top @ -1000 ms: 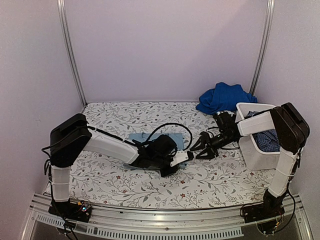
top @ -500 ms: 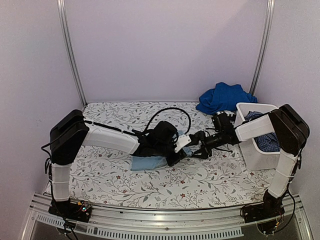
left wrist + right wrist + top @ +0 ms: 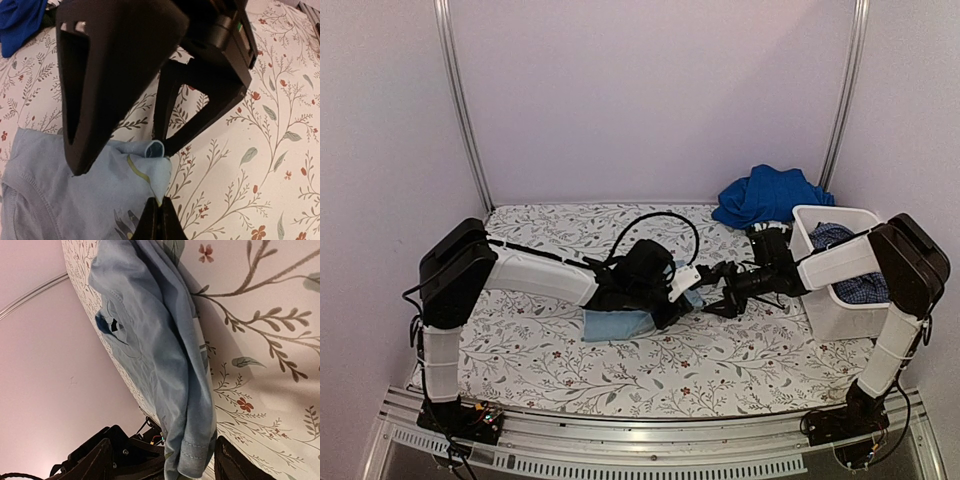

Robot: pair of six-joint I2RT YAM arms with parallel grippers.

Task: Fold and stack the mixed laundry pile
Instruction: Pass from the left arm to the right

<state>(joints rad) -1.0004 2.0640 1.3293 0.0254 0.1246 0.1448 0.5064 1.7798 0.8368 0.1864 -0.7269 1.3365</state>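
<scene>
The pale blue garment [image 3: 618, 324] lies bunched on the table's middle, one edge lifted. My left gripper [image 3: 688, 283] is shut on that edge; its tips [image 3: 160, 212] pinch the cloth [image 3: 75, 190] in the left wrist view. My right gripper [image 3: 718, 290] is open, facing the left one. Its fingers [image 3: 110, 75] straddle a rolled corner, and the garment's hem [image 3: 197, 460] hangs between them in the right wrist view. The royal blue garment [image 3: 765, 195] is heaped at the back right. The dark blue check garment [image 3: 860, 283] lies in the tub.
The white plastic tub [image 3: 830, 305] stands at the right, close to my right arm. The leaf-and-flower table cover [image 3: 550, 240] spreads under everything. Metal posts [image 3: 460, 100] rise at the back corners. A black cable loops above the left wrist.
My left gripper has risen and moved back and right with the pale blue edge, folding the cloth over. My right gripper has hardly moved.
</scene>
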